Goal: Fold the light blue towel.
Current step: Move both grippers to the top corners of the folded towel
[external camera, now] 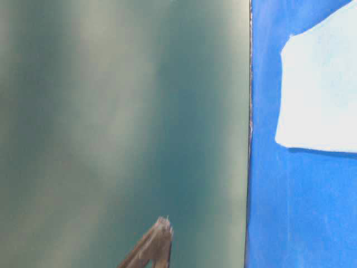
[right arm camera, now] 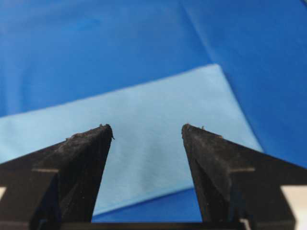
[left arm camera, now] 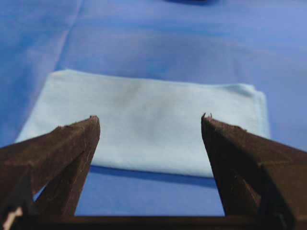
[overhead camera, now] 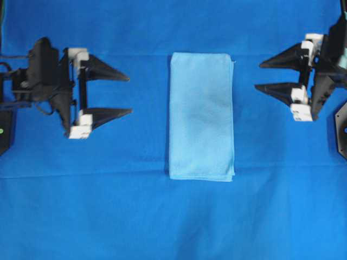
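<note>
Near edge, overhead view: bare blue table cover (overhead camera: 81, 216), nothing on it.

Mid-field: light blue towel (overhead camera: 201, 116) lies centred betw. both arms, already folded to a tall narrow rectangle, flat, doubled edges visible at bottom right corner. Same towel shows in the left wrist view (left arm camera: 144, 124) and right wrist view (right arm camera: 158, 129).

Left gripper (overhead camera: 130, 94): fingers wide apart, empty, tips pointing at towel, well apart from its left edge. Right gripper (overhead camera: 257, 76): fingers wide, empty, near towel's right side, not touching.

Judgement: one fold looks done; 2nd fold (short end over) prob. remains.

Risks:
- Pinching top layer only, so stack peels open, edges misalign.
- Tips snagging table cover w/ towel, dragging both.
- Uneven lift by the two arms skews the fold.

Far edge: cover only.
</note>
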